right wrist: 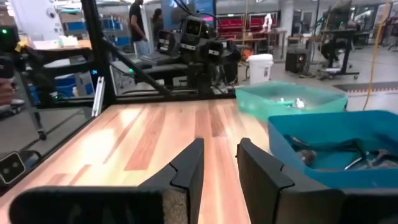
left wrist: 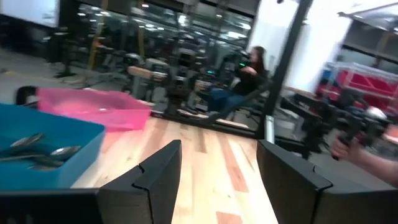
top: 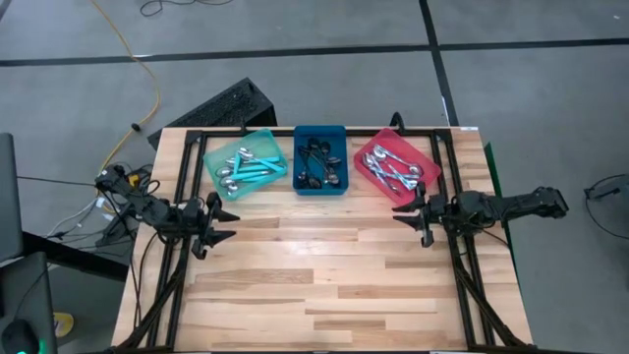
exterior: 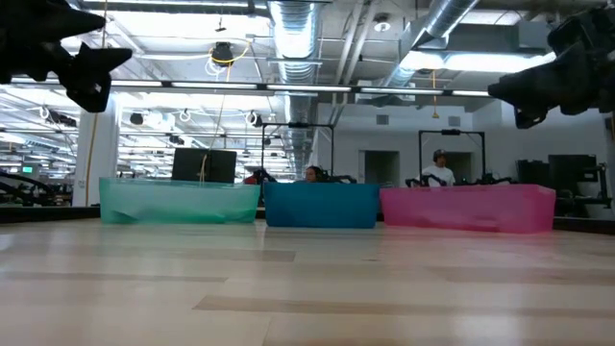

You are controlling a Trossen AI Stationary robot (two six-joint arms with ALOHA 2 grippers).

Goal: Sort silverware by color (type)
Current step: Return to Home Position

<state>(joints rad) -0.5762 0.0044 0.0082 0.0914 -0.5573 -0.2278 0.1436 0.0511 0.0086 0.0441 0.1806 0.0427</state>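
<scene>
The wooden table (top: 324,285) is taking up most of the high view, and its whole near half is sitting bare. The two dark arms are hanging over it, one reaching in from each side at about the middle of the table, and in the low view both are floating up off the wood, not touching anything.

Three trays are lining up side by side along the far edge: the teal tray (top: 236,139) on the left, the blue tray (top: 320,129) in the middle and the pink tray (top: 369,143) on the right. The two outer ones are sitting a bit skewed.

The left gripper (top: 234,222) is hovering just in front of the teal tray. Its wrist view is showing the left gripper's fingers (left wrist: 155,180) spread wide, with nothing between them. The right gripper (top: 401,214) is hovering just in front of the pink tray, released too. Its fingers (right wrist: 186,168) are parted by a narrower gap and holding nothing.

All the silverware is lying in the trays. The teal-handled spoons (top: 241,169) are piling up in the teal tray, the black spoons (top: 319,165) in the blue tray and the silver spoons (top: 393,169) in the pink tray.
</scene>
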